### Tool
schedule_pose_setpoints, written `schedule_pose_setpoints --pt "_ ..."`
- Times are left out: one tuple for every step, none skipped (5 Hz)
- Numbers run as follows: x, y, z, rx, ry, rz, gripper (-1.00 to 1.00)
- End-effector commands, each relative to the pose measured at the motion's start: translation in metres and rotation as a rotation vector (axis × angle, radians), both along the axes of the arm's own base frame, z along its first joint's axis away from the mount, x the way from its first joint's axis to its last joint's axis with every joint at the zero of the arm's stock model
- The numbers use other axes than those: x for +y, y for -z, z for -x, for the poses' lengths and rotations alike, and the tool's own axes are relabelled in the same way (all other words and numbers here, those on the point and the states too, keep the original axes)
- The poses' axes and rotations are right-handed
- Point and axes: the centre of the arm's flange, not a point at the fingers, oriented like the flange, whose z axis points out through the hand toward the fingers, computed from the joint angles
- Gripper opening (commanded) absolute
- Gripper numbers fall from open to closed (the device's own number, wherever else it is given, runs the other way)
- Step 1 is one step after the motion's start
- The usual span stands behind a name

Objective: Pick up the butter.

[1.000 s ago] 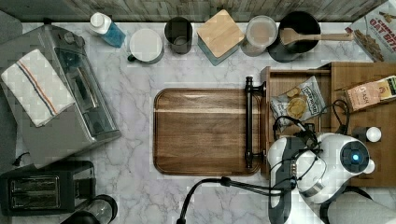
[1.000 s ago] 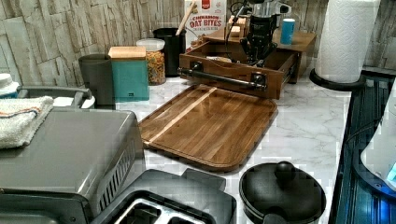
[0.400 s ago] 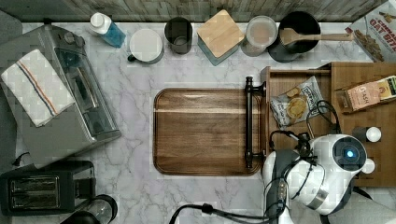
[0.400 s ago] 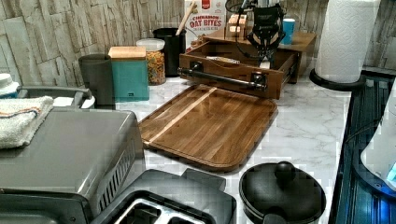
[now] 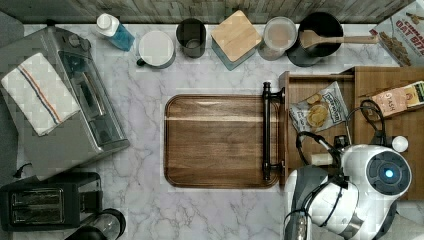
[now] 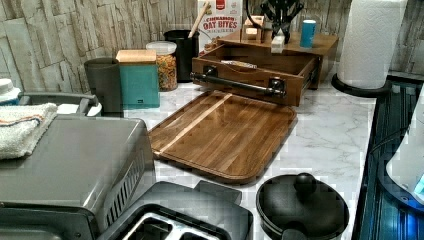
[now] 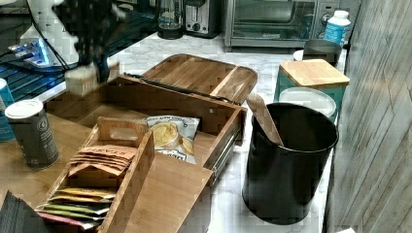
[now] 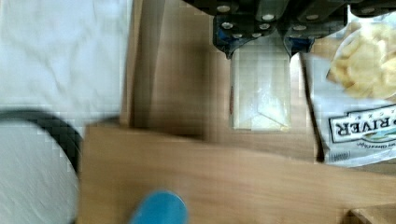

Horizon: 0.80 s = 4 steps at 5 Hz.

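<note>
The job looks done: my end effector (image 8: 259,44) is clamped on the butter (image 8: 260,91), which I judge lifted above the open wooden drawer (image 7: 145,99), well clear of its rim. Left: nothing, it is raised clear. In the drawer lies a chip bag (image 5: 320,107); a STASH box (image 7: 99,158) sits in the organiser alongside.

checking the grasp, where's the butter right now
The butter sits between the gripper fingers, held above the open drawer at the right view's left, beside the chip bag.
</note>
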Motion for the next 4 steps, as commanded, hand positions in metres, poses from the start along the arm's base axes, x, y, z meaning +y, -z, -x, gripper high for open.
schedule_pose_setpoints --pt "0.168 -0.131 -0.080 -0.198 0.080 -0.005 -1.00" --pt "0.198 -0.131 -0.081 -0.209 0.090 -0.055 -1.00" --pt "0.200 -0.136 -0.077 -0.193 0.094 -0.102 -1.00" --pt "0.200 -0.136 -0.077 -0.193 0.094 -0.102 -1.00"
